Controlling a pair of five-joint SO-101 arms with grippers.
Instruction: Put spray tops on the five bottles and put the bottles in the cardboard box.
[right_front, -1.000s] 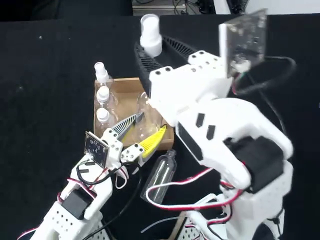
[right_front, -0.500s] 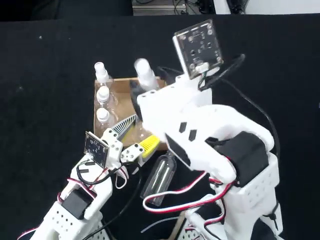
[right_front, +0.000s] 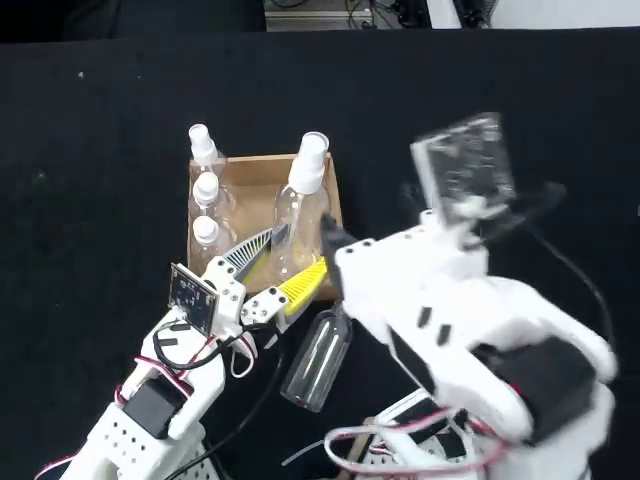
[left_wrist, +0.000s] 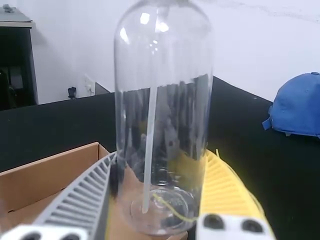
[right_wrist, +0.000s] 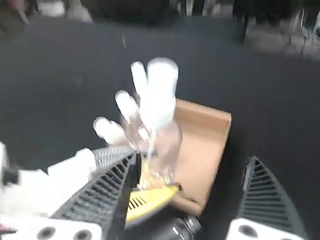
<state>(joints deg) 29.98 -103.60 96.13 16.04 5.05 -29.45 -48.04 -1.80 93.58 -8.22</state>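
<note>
— Where is the upright bottle (right_front: 298, 215) relative to the cardboard box (right_front: 255, 172)?
— Held above it, over the side opposite the row of three capped bottles (right_front: 205, 190). Its long axis is vertical, with the white spray top (right_front: 309, 160) pointing up.
— What grips it?
— The left gripper (right_front: 280, 262). Its grey and yellow jaws are clamped on the bottle's lower body, reaching over the box's near edge.
— And the right gripper (right_wrist: 192, 200)?
— Its jaws stand wide apart with nothing between them, just outside the box on the upright bottle's side.
— Any bottle lying outside the box?
— An uncapped bottle (right_front: 318, 352) lies on its side just off the box's near corner, open neck pointing toward the box, base away from it.
</note>
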